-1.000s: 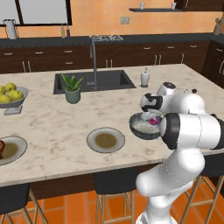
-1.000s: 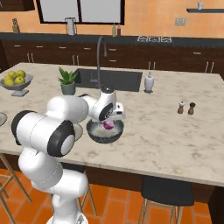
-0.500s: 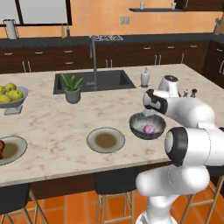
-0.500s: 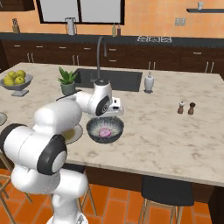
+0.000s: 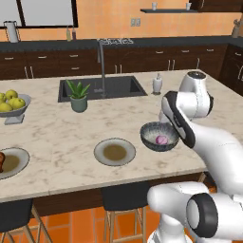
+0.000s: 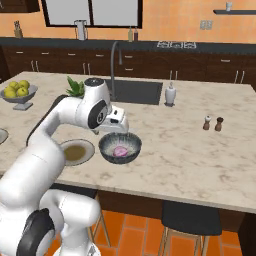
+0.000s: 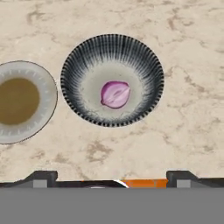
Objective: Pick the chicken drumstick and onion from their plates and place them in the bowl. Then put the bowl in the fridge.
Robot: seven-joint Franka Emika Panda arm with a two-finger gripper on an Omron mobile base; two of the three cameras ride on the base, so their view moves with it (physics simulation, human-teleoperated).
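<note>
Fingers [image 7: 111, 178] (spread apart, empty) have risen farther above the bowl [image 7: 144, 59], onion [image 7: 115, 94] lying inside.

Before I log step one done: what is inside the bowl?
Inside the bowl lies the onion, alone on the pale bottom; the part of the bottom under it is covered.

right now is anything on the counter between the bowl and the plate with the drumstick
Only the empty plate lies on the counter between the bowl, holding the onion, and the drumstick on its far-left plate.
</note>
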